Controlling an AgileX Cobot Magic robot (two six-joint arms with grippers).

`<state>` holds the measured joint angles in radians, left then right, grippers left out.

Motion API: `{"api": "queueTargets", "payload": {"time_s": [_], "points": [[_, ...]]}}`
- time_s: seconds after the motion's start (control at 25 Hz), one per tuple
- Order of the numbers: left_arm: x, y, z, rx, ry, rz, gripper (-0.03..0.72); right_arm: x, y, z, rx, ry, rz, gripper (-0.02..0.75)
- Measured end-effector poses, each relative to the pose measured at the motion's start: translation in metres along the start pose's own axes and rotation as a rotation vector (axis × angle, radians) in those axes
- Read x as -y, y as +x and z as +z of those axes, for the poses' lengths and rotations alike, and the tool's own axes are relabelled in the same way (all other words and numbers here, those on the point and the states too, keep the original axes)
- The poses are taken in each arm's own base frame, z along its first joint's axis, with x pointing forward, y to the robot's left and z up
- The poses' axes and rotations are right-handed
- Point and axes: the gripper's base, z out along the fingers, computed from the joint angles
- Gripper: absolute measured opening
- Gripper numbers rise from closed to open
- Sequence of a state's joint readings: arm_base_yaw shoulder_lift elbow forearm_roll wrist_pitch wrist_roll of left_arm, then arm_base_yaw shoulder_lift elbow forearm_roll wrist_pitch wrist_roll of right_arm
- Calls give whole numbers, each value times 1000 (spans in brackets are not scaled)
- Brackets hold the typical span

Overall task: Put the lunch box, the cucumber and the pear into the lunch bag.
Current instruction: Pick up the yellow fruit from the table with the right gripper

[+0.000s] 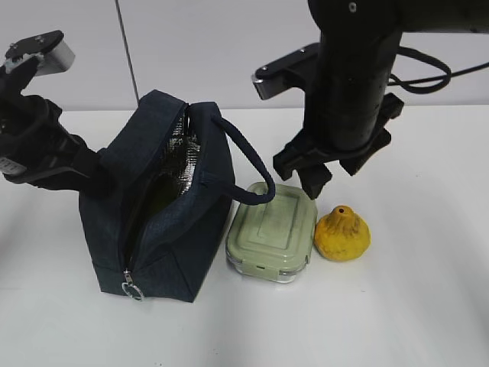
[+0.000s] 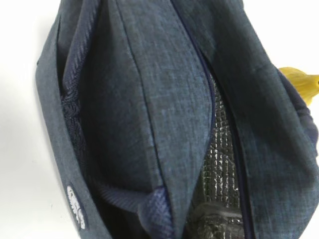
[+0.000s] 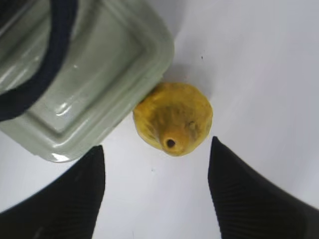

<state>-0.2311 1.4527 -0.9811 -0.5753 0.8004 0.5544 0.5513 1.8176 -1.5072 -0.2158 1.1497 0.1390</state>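
The right gripper is held spread above the pear, which touches the lunch box at its 3 o'clock. The left gripper's state cannot be told beside the unzipped lunch bag.

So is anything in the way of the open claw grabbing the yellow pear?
Nothing sits between the right gripper and the pear. The lunch box touches the pear's side, crowding one finger.

Lab-like setup, bare white table, panelled wall
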Motion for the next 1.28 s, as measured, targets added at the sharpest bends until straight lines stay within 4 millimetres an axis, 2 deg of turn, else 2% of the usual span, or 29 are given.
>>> {"api": "queueTargets", "payload": {"time_s": [0.08,0.24,0.36,0.6,0.84,0.96,1.0,1.08,1.2,1.28], "points": [[0,0,0,-2,1,0,2,12,1,16,-51,-32,45,503],[0,0,0,-3,1,1,2,24,2,27,-81,-53,80,502],[0,0,0,-3,1,1,2,24,2,33,-99,-62,69,498],[0,0,0,-4,2,1,2,16,1,62,-168,-86,60,498],[0,0,0,-4,2,1,2,16,1,72,-180,-66,44,471],[0,0,0,-3,1,1,2,17,0,81,-193,-49,29,390],[0,0,0,-3,1,1,2,18,0,82,-196,-33,19,292],[0,0,0,-3,1,1,2,20,0,83,-188,-13,10,190],[0,0,0,-5,-2,5,2,21,0,78,-173,-4,9,167],[0,1,0,-6,-3,5,2,24,0,67,-145,7,10,164]]}}
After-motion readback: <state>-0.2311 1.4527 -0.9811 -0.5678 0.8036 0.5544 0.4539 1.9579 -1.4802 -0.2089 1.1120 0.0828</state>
